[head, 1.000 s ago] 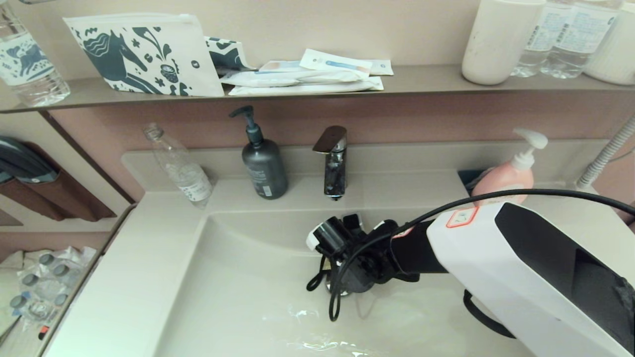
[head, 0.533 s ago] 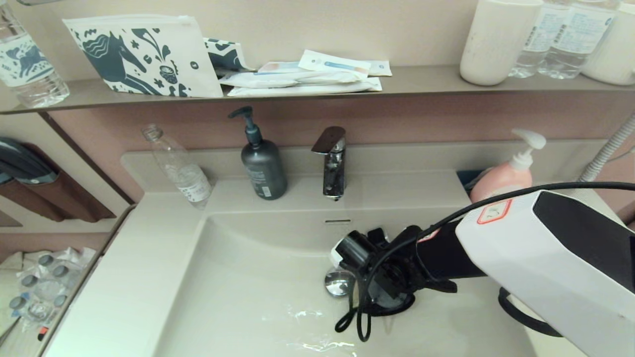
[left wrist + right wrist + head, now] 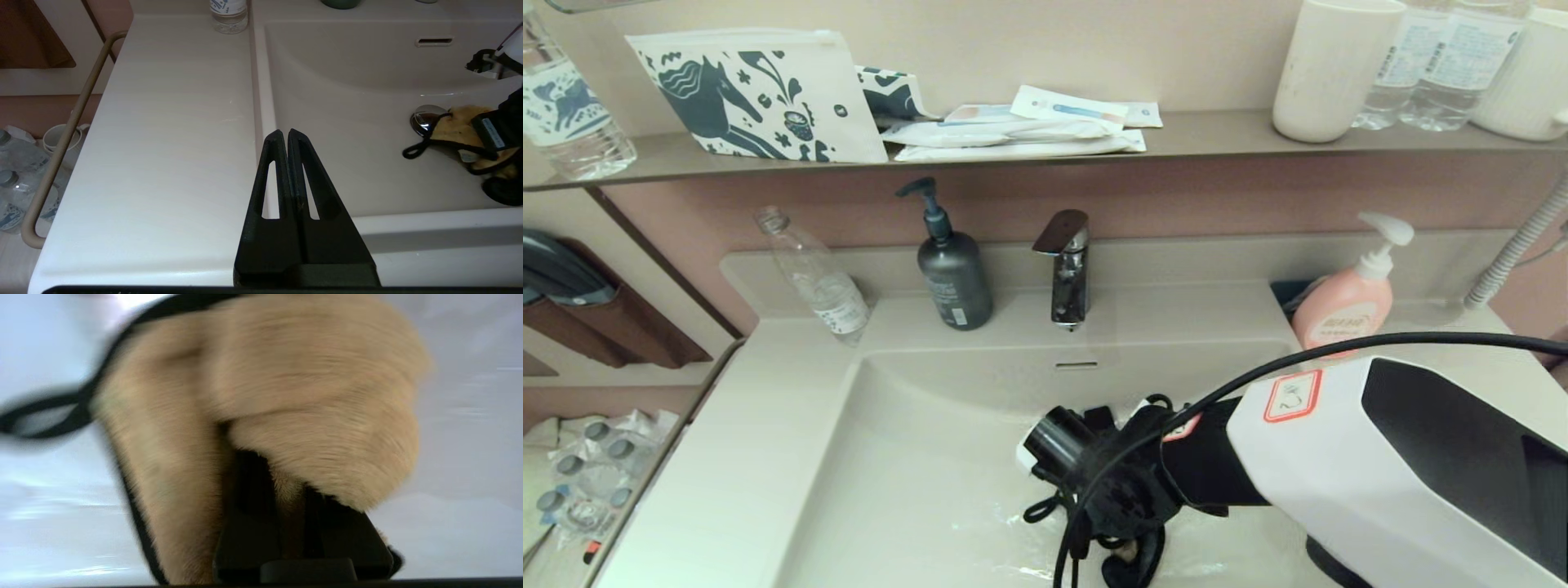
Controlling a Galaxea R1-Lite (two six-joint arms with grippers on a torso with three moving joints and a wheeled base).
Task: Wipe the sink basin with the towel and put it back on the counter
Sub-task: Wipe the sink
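The cream-white sink basin (image 3: 931,457) fills the middle of the head view. My right gripper (image 3: 286,477) reaches down into it, shut on the mustard-yellow towel (image 3: 286,375), which bunches over the fingers and presses on the basin floor. In the left wrist view the towel (image 3: 459,126) lies beside the chrome drain plug (image 3: 427,114), its black loop trailing out. In the head view my right wrist hides the plug and nearly all of the towel. My left gripper (image 3: 284,132) is shut and empty, hovering over the counter (image 3: 171,122) at the basin's left rim.
Behind the basin stand a chrome faucet (image 3: 1066,265), a dark pump bottle (image 3: 953,273), a clear plastic bottle (image 3: 817,273) and a pink soap dispenser (image 3: 1343,298). The brown-grey shelf (image 3: 1217,135) above holds pouches, a cup and bottles. A towel bar (image 3: 61,139) runs along the counter's left side.
My right arm swung right across the basin, then came back left and toward the front edge, dragging the towel. The drain plug, seen half a second ago, is now covered by the wrist.
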